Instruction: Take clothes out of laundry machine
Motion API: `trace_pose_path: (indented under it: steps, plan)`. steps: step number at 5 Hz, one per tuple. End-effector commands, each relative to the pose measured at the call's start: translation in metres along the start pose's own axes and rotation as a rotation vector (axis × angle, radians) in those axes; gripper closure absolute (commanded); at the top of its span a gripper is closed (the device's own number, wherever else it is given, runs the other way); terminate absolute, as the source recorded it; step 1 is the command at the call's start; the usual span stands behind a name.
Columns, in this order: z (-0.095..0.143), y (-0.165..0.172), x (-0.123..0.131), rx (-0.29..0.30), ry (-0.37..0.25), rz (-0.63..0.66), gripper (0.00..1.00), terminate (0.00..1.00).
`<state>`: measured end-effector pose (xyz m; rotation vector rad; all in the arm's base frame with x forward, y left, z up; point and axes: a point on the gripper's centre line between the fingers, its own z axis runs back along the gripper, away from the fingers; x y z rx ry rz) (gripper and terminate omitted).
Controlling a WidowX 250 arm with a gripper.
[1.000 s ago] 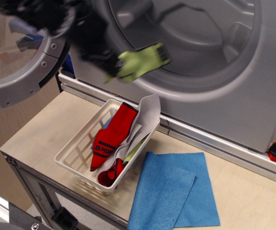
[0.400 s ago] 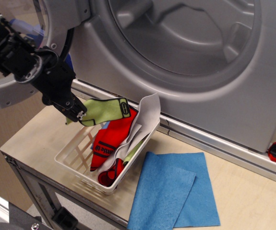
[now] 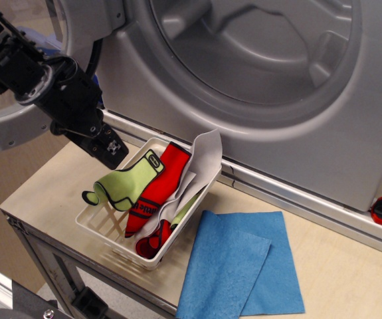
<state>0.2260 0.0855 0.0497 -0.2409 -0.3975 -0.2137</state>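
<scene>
Lying just below the fingers (image 3: pixel 111 151), the lime-green sock (image 3: pixel 125 184) overhangs the basket's (image 3: pixel 104 229) near-left rim; their spread is unclear.

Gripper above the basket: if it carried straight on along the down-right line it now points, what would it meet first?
Most likely the lime-green sock draped in the white basket, just below the gripper; the red sock lies just beyond. With one view only, depth is uncertain.

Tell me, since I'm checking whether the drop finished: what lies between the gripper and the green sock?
Nothing. In the only view, the gripper hangs just above the green sock, which lies in the white basket beside the red sock.
</scene>
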Motion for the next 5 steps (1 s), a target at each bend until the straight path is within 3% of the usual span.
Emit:
trace_pose_path:
  steps: [1,2,3,4,5]
  plan:
    - [0.015,-0.009,0.023,0.049,-0.037,-0.035,0.00,0.00]
    - [0.014,-0.011,0.044,0.084,-0.050,-0.032,0.00,0.00]
    - [0.013,-0.019,0.059,0.107,-0.025,-0.089,0.00,0.00]
    - [0.013,-0.019,0.059,0.107,-0.025,-0.089,0.00,0.00]
    - [0.013,-0.019,0.059,0.107,-0.025,-0.089,0.00,1.00]
